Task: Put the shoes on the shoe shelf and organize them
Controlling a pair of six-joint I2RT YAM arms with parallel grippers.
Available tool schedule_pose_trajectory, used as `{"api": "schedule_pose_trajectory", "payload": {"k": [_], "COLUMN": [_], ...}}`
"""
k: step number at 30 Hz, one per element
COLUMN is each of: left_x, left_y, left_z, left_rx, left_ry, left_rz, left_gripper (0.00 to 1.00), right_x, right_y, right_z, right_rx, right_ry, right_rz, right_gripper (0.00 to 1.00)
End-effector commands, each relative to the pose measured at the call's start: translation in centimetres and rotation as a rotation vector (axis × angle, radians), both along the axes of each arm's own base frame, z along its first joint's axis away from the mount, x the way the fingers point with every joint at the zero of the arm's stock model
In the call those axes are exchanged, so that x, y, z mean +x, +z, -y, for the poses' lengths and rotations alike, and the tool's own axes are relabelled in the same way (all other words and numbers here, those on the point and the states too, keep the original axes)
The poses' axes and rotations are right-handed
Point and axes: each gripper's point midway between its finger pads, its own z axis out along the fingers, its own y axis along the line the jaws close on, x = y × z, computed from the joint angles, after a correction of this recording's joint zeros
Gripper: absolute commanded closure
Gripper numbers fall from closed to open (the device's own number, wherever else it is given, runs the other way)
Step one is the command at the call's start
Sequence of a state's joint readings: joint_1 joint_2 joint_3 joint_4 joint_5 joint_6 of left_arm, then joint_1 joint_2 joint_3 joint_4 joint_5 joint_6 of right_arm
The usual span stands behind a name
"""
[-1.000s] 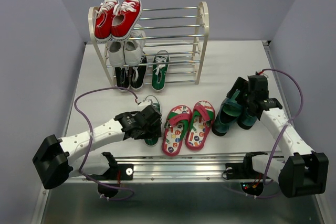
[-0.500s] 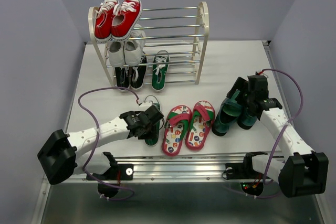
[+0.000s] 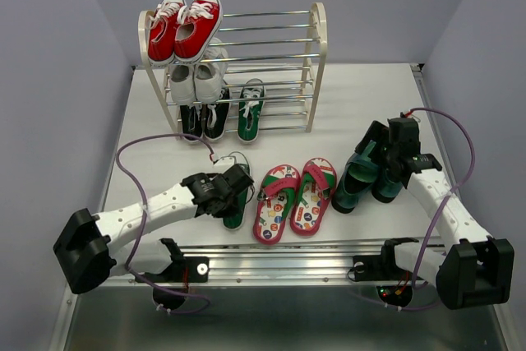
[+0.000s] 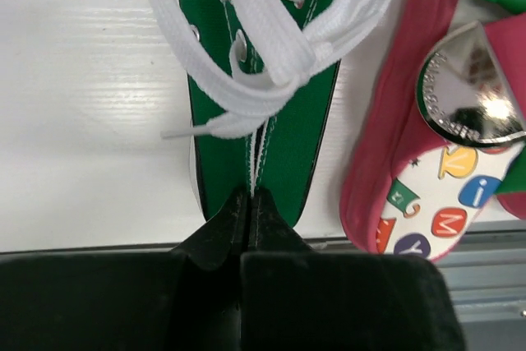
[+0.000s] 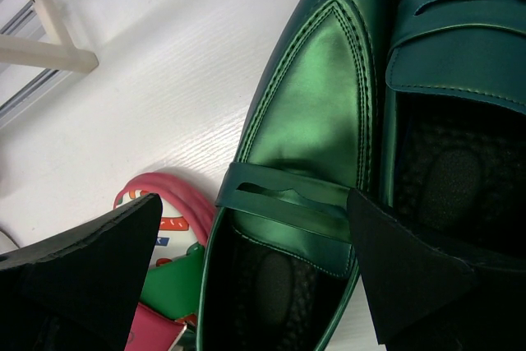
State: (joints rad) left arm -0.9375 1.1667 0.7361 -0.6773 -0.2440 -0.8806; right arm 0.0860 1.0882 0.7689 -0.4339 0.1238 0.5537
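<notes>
A green canvas sneaker [image 4: 288,121] with white laces lies on the table left of the flip-flops [image 3: 296,199]. My left gripper [image 4: 250,203] is shut on its heel end, pinching the canvas flat between the fingers. From above, the left gripper [image 3: 228,191] covers the middle of that sneaker [image 3: 238,159]. Its partner sneaker [image 3: 251,113] sits on the bottom tier of the shoe shelf [image 3: 316,39]. My right gripper [image 5: 255,260] stands open, straddling the left glossy green heel [image 5: 316,96] beside its twin [image 5: 460,47]. The top view has the right gripper [image 3: 386,166] over the heels [image 3: 355,182].
Red sneakers [image 3: 185,26] sit on the shelf's top tier, white sneakers [image 3: 199,80] below them, black ones [image 3: 204,119] on the bottom left. A flip-flop [image 5: 164,203] lies just left of the heel. A shelf foot [image 5: 41,47] shows at the far left. A metal rail [image 3: 288,256] runs along the table's near edge.
My left gripper has closed on the green sneaker's heel end, and the left arm has shifted a little. The right arm and the heels have not moved.
</notes>
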Motion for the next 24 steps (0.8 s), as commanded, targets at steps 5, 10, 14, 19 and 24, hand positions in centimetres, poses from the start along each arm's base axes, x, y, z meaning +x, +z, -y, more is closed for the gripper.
{"api": "schedule_pose_trajectory", "payload": {"k": [5, 10, 14, 19, 24], "left_x": [1.7, 1.9, 2.9, 4.3, 5.5], "left_y": [7.8, 9.9, 12.2, 14.9, 16.3], "left_z": [-2.8, -2.9, -1.4, 0.2, 3.0], "left_rx": [-0.008, -0.032, -0.096, -0.109, -0.136], "left_ry": [0.107, 0.098, 0.038, -0.019, -0.118], "left_rz": [0.202, 0.239, 0.303, 0.359, 0.381], "left_gripper": [1.0, 1.0, 1.0, 1.0, 1.0], "right_x": [0.6, 0.7, 0.7, 0.8, 0.8], "right_y": [0.7, 0.6, 0.6, 0.8, 0.8], "right_z": [0.3, 0.3, 0.3, 0.3, 0.4], "right_rx": [-0.009, -0.009, -0.01, -0.012, -0.012], "right_ry": [-0.009, -0.011, -0.011, -0.013, -0.015], "right_rz": [0.043, 0.04, 0.039, 0.045, 0.044], "right_gripper": [0.0, 0.0, 0.0, 0.0, 0.0]}}
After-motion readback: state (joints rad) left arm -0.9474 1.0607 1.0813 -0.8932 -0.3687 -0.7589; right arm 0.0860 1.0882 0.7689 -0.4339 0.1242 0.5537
